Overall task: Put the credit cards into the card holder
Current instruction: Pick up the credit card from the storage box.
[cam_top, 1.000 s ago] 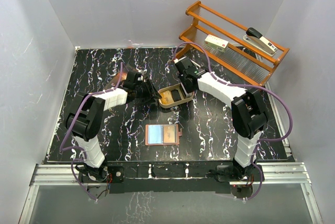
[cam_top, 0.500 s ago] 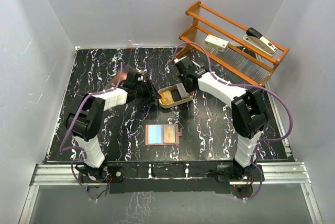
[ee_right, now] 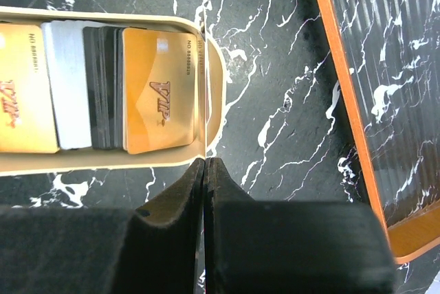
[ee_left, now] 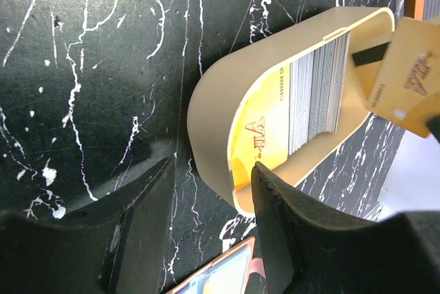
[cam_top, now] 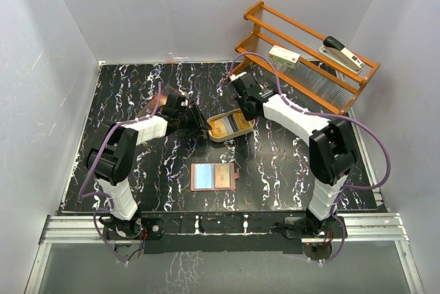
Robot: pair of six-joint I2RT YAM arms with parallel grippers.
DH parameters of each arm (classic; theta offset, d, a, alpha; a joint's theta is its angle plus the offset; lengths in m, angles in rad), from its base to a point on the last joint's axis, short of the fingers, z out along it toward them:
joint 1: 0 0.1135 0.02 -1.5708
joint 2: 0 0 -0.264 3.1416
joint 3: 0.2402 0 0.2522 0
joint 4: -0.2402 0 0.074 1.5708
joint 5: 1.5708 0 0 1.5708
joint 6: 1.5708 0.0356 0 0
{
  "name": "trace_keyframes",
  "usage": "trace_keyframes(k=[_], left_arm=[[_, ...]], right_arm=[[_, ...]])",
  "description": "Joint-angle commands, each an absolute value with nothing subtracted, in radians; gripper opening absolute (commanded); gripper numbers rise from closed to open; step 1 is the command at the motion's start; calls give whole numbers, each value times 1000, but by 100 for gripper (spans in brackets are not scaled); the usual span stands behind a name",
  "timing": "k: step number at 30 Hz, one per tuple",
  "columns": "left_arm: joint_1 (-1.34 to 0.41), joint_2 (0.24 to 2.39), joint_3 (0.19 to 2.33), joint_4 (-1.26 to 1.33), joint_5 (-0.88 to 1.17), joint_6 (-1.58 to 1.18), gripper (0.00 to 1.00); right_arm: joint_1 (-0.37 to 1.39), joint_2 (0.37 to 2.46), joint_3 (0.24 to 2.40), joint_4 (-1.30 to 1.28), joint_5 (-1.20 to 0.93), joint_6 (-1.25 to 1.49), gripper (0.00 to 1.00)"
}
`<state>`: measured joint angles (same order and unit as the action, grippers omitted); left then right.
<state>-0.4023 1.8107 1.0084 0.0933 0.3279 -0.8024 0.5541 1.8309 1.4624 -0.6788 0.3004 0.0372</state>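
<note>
A tan oval tin (cam_top: 231, 128) in mid-table holds several credit cards (ee_right: 69, 95), gold and silvery-grey, standing on edge (ee_left: 316, 95). My right gripper (cam_top: 245, 111) is shut on a gold card (ee_left: 405, 74) over the tin's far end. In the right wrist view the gripper (ee_right: 205, 160) shows this card only as a thin edge (ee_right: 205, 102). My left gripper (cam_top: 204, 127) is open, its jaws straddling the tin's near rounded end (ee_left: 206, 122) without gripping it (ee_left: 210, 167). The reddish-brown card holder (cam_top: 214, 176) lies open nearer the bases, with its corner showing in the left wrist view (ee_left: 220, 273).
A wooden rack (cam_top: 309, 53) stands at the back right with a white oblong box (cam_top: 284, 56) and a stapler (cam_top: 342, 52) on it. Its orange rail (ee_right: 344, 102) runs close to the right of my right gripper. White walls enclose the black marbled table (cam_top: 137, 88).
My right gripper has drawn slightly up and back from the tin with the gold card. The left arm and the card holder have not moved.
</note>
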Motion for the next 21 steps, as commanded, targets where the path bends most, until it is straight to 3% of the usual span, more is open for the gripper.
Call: trace_keyframes(k=[1,21], left_arm=[[-399,1769,1041,44,309,-787,46],[-399,1692,1040,-12,287,-778,52]], right_arm=[[549,1718,1506,-671,261,64,0],[549,1679,1462,-661,133,99,0]])
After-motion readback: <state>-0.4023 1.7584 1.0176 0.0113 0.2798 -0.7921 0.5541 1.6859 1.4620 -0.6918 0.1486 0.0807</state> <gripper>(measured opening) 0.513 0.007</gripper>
